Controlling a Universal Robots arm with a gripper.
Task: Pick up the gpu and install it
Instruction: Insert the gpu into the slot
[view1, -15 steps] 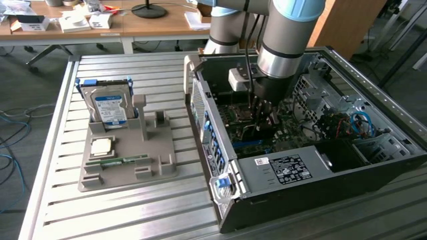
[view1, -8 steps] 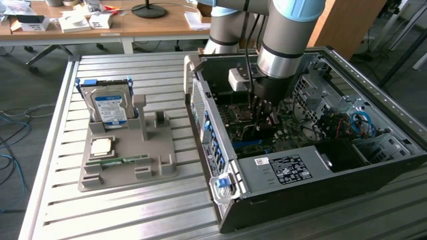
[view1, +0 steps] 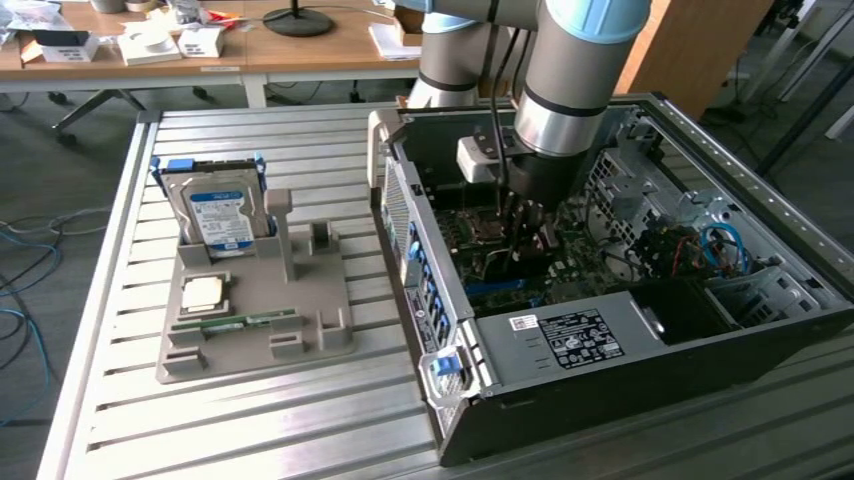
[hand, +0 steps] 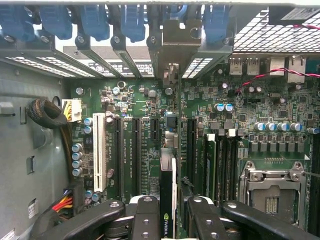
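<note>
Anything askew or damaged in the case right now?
Nothing stands out. The gripper holds the gpu edge-on over the motherboard, roughly parallel with the expansion slots. No visible damage or loose parts. Whether the gpu is seated in a slot I can't tell.

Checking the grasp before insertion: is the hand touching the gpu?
Touching. In the wrist view the hand has a black finger pressed against each side of the gpu, held edge-on above the motherboard slots.
</note>
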